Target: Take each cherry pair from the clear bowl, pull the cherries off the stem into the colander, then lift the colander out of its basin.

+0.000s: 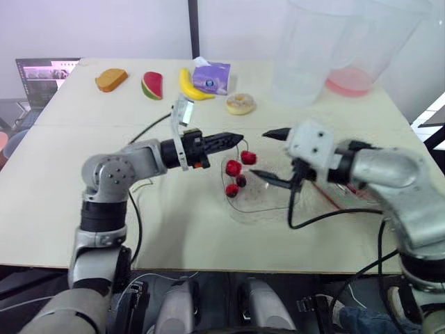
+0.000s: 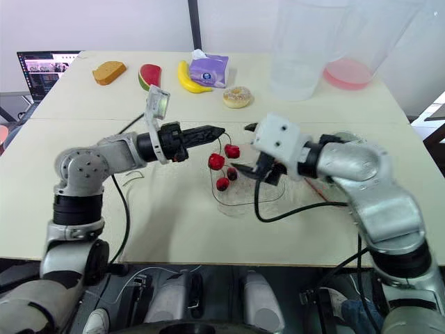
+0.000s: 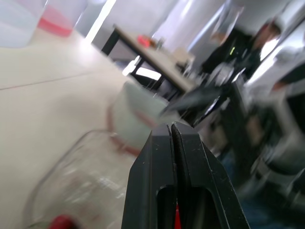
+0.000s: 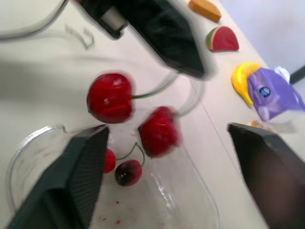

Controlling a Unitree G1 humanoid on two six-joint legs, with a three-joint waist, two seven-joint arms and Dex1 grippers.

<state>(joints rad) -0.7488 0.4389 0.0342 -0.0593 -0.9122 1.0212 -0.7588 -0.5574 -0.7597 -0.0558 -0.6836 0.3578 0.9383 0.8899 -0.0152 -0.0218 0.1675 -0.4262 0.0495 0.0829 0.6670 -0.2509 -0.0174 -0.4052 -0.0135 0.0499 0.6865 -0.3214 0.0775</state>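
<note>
Left gripper [image 1: 238, 138] clamps the stem [image 4: 152, 91], cherry pair [image 1: 233, 168] dangling. Right gripper [image 1: 263, 154] gapes wide. The fruit looks light, soft and slippery, so cup one gently.

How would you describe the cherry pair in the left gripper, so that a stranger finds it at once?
On the beige table, find the clear bowl. Above it, this cherry pair hangs by its stems from the shut left gripper; the other pair lies inside the bowl.
</note>
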